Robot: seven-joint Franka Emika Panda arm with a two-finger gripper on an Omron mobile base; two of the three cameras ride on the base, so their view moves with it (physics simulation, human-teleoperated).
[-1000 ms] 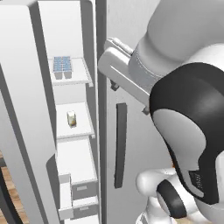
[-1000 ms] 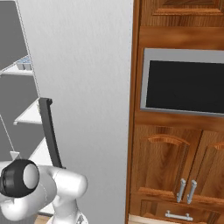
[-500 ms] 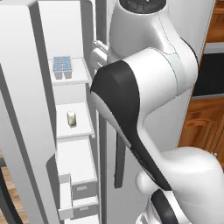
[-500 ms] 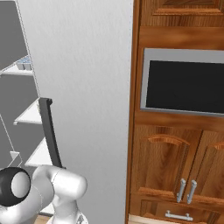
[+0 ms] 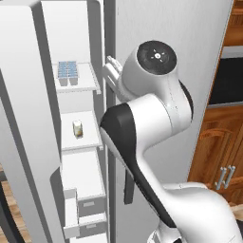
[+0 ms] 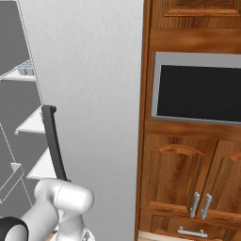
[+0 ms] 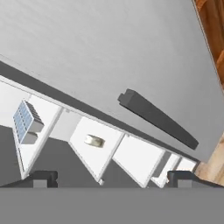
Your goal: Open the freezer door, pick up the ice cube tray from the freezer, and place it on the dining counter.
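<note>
The freezer (image 5: 71, 33) stands open, its freezer door (image 5: 21, 123) swung out to the left with the white inner side showing. On the upper shelf lies the ice cube tray (image 5: 68, 70), pale with blue cells; it also appears at the left of the hand view, ice cube tray (image 7: 26, 119). My gripper (image 7: 113, 179) is open and holds nothing, looking from outside at the shelves. In the left base view my white hand (image 5: 112, 73) sits at the opening's right edge, level with the tray shelf and apart from the tray. The dining counter is out of view.
A small yellowish jar (image 5: 77, 129) stands one shelf below the tray. Grey-fronted drawers (image 5: 90, 209) fill the freezer's bottom. The plain silver fridge door (image 6: 89, 94) with its dark bar handle (image 6: 52, 141) is shut. Wooden cabinets with a built-in dark oven (image 6: 197, 92) stand to the right.
The arm has swung upright and to the left, bringing the hand to the freezer opening's right edge. Tray, jar and doors have not moved, and the jaws stay open.
</note>
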